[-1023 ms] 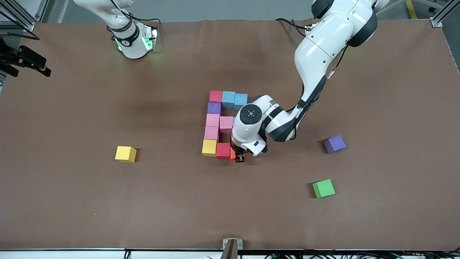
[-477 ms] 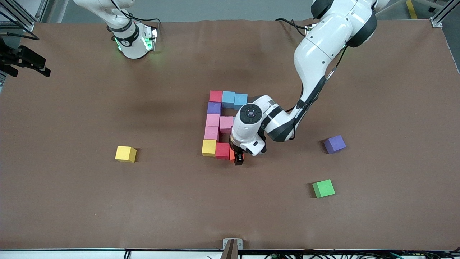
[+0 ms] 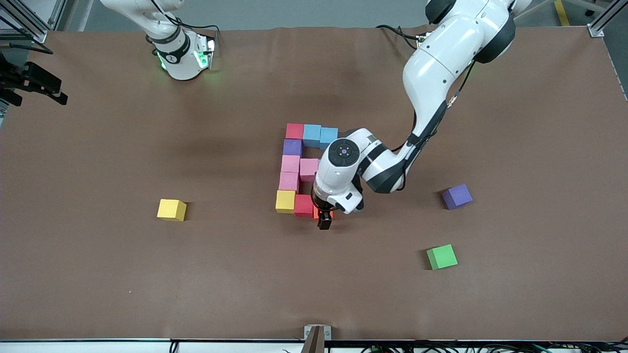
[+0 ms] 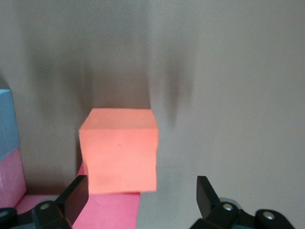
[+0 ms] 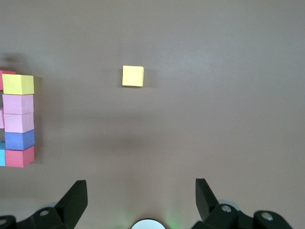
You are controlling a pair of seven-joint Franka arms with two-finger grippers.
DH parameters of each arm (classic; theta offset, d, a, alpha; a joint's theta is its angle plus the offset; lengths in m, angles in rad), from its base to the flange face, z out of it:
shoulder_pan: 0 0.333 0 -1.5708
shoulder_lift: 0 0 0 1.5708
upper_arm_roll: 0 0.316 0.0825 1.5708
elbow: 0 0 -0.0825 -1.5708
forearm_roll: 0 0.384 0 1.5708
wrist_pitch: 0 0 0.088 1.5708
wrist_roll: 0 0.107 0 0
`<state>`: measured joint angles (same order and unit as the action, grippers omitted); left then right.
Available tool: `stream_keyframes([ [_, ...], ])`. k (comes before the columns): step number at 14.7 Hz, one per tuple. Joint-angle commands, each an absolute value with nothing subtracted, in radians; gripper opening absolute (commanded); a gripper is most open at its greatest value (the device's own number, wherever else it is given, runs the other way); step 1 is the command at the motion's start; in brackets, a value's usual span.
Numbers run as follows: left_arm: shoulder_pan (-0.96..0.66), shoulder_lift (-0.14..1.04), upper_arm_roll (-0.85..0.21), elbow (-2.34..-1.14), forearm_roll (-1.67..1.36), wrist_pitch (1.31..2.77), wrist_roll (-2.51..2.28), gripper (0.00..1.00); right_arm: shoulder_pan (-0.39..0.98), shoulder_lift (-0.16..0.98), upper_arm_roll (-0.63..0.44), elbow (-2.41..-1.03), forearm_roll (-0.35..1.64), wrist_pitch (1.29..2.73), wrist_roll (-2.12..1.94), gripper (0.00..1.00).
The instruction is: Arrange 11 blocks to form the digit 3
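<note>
The digit 3 figure lies mid-table: a red cube [image 3: 294, 131] and two blue cubes [image 3: 311, 135], then a purple cube [image 3: 292, 147], pink cubes [image 3: 290, 163], a yellow cube [image 3: 285, 201] and a red cube [image 3: 304, 205]. An orange cube [image 3: 317, 212] [image 4: 119, 150] sits on the table against that red cube [image 4: 114, 210], at the end of the bar nearest the front camera. My left gripper [image 3: 325, 223] [image 4: 140, 188] is open and empty, just above and clear of the orange cube. My left arm hides part of the middle bar. My right gripper [image 5: 141, 200] is open and empty, high over the table, waiting.
A loose yellow cube [image 3: 171, 210] [image 5: 133, 76] lies toward the right arm's end. A loose purple cube [image 3: 457, 196] and a green cube [image 3: 441, 256] lie toward the left arm's end. The right wrist view shows the figure's spine [image 5: 18, 103].
My left gripper has come up off the orange cube and shifted slightly toward the front camera. The orange cube stays beside the red cube. The right arm has not moved.
</note>
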<state>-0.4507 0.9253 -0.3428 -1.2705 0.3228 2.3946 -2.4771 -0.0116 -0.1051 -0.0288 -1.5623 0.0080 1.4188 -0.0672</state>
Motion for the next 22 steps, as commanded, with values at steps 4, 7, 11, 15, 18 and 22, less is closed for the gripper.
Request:
stream_keyframes([
  [4,-0.428,0.822,-0.345,-1.299,0.298,2.321,-2.329,1.0,-0.023,-0.104,-0.017,-1.557,-0.006,1.407,-0.086,1.0],
  [7,-0.408,0.772,-0.345,-1.31,0.262,2.225,-2.13,1.0,-0.023,-0.104,-0.017,-1.56,-0.005,1.394,-0.081,1.0],
  [11,-0.35,0.66,-0.345,-1.403,0.178,2.203,-1.813,1.0,-0.025,-0.106,-0.017,-1.562,-0.005,1.39,-0.081,1.0],
  [15,-0.266,0.484,-0.345,-1.615,0.088,2.201,-1.469,1.0,-0.025,-0.106,-0.017,-1.56,0.0,1.391,-0.081,1.0],
  [18,-0.209,0.378,-0.345,-1.751,0.084,2.2,-1.223,1.0,-0.025,-0.106,-0.017,-1.56,0.0,1.394,-0.084,1.0],
  [22,-0.14,0.246,-0.344,-1.896,0.086,2.169,-0.95,1.0,-0.025,-0.106,-0.018,-1.56,0.0,1.394,-0.084,1.0],
])
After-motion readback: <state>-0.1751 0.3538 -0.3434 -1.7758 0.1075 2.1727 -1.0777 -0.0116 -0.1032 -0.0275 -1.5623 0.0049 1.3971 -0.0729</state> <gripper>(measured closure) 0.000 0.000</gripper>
